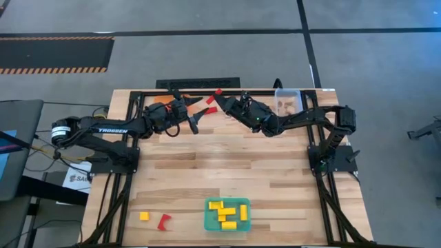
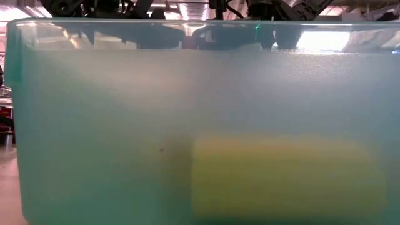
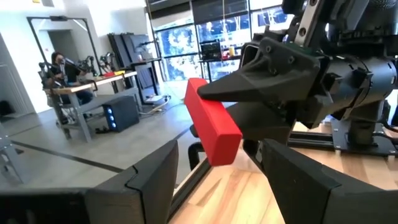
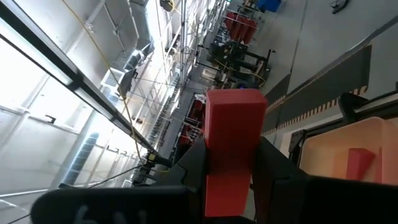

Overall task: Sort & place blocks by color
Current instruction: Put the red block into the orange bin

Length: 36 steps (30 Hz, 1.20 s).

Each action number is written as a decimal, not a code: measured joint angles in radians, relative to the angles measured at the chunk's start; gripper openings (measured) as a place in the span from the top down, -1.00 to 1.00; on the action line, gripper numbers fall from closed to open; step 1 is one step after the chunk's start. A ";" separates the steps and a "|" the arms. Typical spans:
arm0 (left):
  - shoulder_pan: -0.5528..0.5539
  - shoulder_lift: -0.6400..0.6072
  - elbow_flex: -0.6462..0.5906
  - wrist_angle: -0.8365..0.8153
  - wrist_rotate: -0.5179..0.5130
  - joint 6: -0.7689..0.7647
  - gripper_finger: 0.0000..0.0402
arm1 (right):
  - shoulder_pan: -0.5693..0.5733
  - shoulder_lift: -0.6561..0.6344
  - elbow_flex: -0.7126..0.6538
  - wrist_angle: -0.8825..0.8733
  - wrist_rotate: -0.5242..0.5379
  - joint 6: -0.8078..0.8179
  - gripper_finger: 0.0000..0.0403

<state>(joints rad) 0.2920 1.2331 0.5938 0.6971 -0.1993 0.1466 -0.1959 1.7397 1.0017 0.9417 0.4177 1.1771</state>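
My right gripper (image 1: 222, 100) is over the table's far edge, shut on a red oblong block (image 1: 218, 92), which fills the middle of the right wrist view (image 4: 233, 143). My left gripper (image 1: 198, 114) faces it, open. In the left wrist view the block's free end (image 3: 219, 146) hangs just ahead of the gap between the left fingers (image 3: 149, 180), untouched. The orange tray (image 1: 162, 104) lies under the left arm and holds a red block (image 4: 357, 163). On the near left of the table rest a loose yellow block (image 1: 144, 215) and a loose red one (image 1: 163, 222). My right gripper pinches the red block between its two fingers (image 3: 249, 87) at one end (image 3: 198, 92). The fingers come roughly level from the table's right. The rest of the block sticks out past the fingertips, slanting down toward the left gripper. It is lifted clear of the table.
A teal tray (image 1: 207, 224) with several yellow blocks sits at the near edge and fills the low view (image 2: 94, 125). A clear tray (image 1: 286, 91) holding wooden blocks stands at the far right. Bare wood lies across the table's middle. A person sits at a desk in the room beyond.
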 joint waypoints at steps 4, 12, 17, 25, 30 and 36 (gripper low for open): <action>0.000 0.032 0.000 0.021 -0.011 -0.001 -0.10 | 0.000 0.000 0.000 -0.004 0.000 -0.002 0.63; 0.013 0.098 0.082 0.019 -0.007 0.014 -0.10 | 0.001 0.000 0.000 -0.005 0.000 -0.018 0.63; 0.031 0.097 0.115 -0.022 -0.011 0.016 -0.10 | 0.012 0.000 0.000 -0.003 0.004 -0.023 0.63; 0.037 0.097 0.121 -0.090 0.002 -0.036 -0.10 | 0.013 0.000 0.000 0.001 0.002 -0.026 0.63; 0.036 0.097 0.121 -0.090 0.003 -0.036 -0.01 | 0.013 0.000 0.000 0.001 0.000 -0.026 0.63; 0.032 0.097 0.121 -0.089 0.026 -0.033 0.34 | 0.013 0.000 0.000 0.001 0.000 -0.026 0.63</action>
<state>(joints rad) 0.3242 1.3300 0.7147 0.6082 -0.1732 0.1137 -0.1829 1.7393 1.0016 0.9432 0.4175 1.1513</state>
